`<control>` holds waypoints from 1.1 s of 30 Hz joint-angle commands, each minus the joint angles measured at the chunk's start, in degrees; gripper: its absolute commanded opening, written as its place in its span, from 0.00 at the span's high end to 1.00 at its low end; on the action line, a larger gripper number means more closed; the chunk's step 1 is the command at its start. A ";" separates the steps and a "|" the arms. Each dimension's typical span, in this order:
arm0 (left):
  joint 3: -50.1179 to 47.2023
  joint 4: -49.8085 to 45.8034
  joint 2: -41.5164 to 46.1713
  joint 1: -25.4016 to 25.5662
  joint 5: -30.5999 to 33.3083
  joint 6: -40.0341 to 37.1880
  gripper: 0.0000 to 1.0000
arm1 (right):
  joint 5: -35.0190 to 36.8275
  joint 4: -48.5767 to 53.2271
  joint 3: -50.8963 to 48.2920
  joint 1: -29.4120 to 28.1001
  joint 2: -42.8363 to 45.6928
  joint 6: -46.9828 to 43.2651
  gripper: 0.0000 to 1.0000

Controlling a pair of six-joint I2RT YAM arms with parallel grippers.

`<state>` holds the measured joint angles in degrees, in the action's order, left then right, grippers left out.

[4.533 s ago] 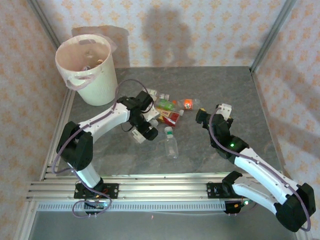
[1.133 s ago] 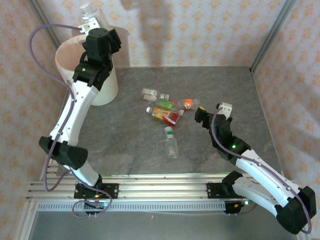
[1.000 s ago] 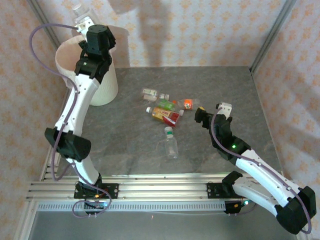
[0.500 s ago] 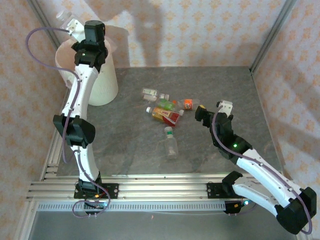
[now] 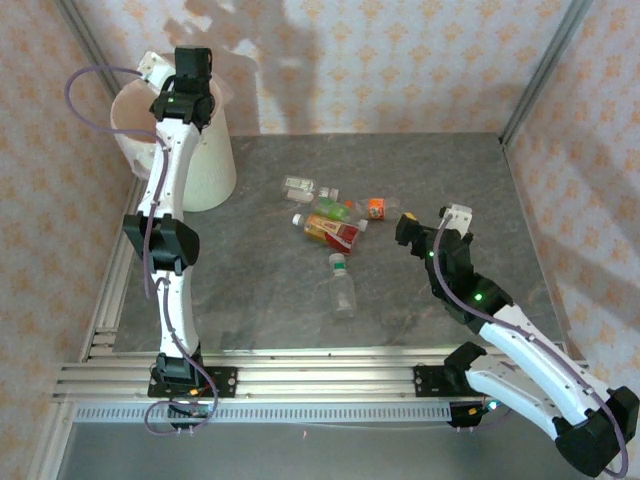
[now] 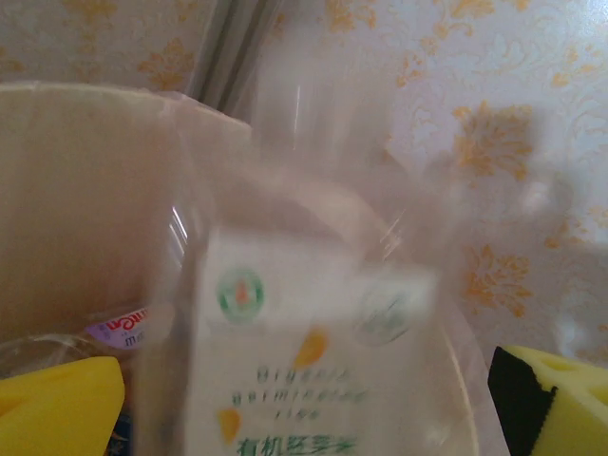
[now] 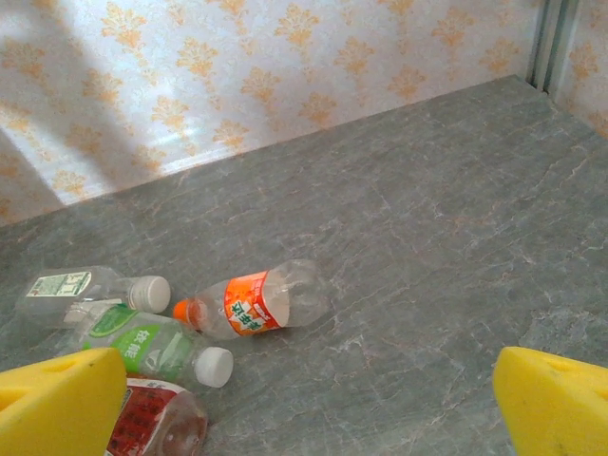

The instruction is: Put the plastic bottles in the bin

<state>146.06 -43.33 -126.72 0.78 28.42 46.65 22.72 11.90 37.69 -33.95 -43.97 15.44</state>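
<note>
My left gripper (image 5: 160, 68) is raised over the cream bin (image 5: 205, 165), jaws wide open. In the left wrist view a blurred clear bottle with a white, green-lettered label (image 6: 304, 370) hangs loose between the yellow pads (image 6: 57, 408), above the bin's pinkish inside (image 6: 76, 209). Several plastic bottles lie mid-table: orange-labelled (image 5: 375, 208) (image 7: 256, 302), green-labelled (image 5: 330, 210) (image 7: 142, 347), red-labelled (image 5: 332, 233) (image 7: 152, 423), a clear one (image 5: 300, 186) (image 7: 85, 285), and a green-necked one (image 5: 343, 290) lying apart. My right gripper (image 5: 432, 218) (image 7: 304, 408) stands open just right of the orange-labelled bottle.
Patterned walls and metal posts (image 5: 535, 70) close in the table at the back and sides. A purple-labelled bottle (image 6: 123, 328) lies inside the bin. Bare grey tabletop (image 5: 470, 170) stretches right of and behind the pile.
My left arm has swung further left over the bin and its jaws have opened, letting go of the clear bottle. The right arm has shifted slightly.
</note>
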 commanded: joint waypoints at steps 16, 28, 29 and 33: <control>-1.44 1.91 9.30 -0.78 -16.45 1.51 0.00 | -0.54 -0.83 -1.28 0.19 0.11 2.32 0.01; -29.56 14.48 30.07 13.55 -24.09 -9.53 0.00 | -16.99 0.95 -2.91 -1.33 -3.75 6.89 0.01; -33.07 15.65 31.85 14.66 -24.78 -9.65 0.00 | -18.08 1.39 -3.23 -1.63 -3.84 7.30 0.01; -44.72 17.11 39.09 16.71 -29.83 -8.48 0.00 | -23.06 2.53 -4.25 -3.92 -4.98 7.81 0.01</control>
<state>106.56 -28.84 -91.05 17.72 2.90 39.29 4.82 12.47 34.46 -36.27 -48.34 21.45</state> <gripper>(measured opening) 0.998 0.993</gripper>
